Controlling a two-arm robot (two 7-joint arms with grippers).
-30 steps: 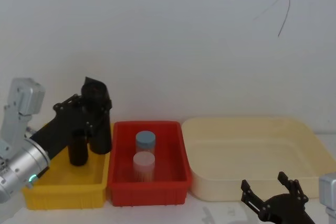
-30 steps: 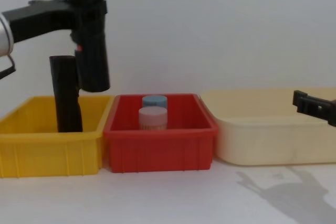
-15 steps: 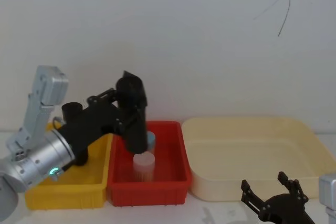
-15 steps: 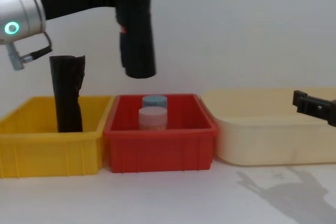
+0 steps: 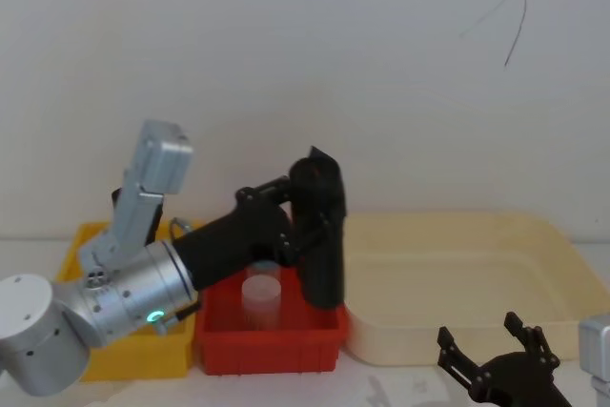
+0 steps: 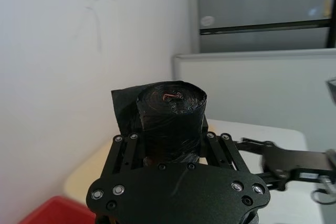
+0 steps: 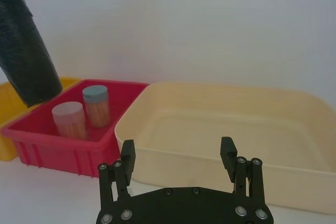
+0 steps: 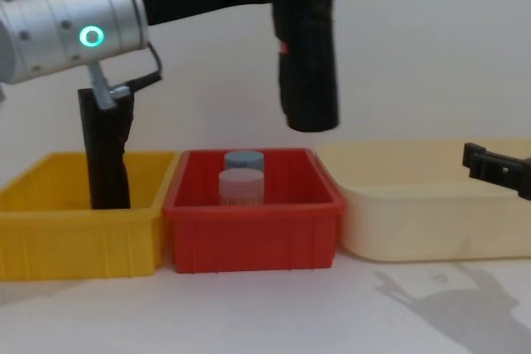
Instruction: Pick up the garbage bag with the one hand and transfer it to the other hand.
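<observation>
Fingers (image 6: pixel 122 153) of the one hand (image 5: pixel 297 216) pinch the garbage bag (image 8: pixel 307 64), moved right; those of the other hand (image 7: pixel 177 149) stay spread.

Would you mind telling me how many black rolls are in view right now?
2. The garbage bag is held aloft in the left hand, above the red bin's right end; a slimmer roll stands upright in the yellow bin.
</observation>
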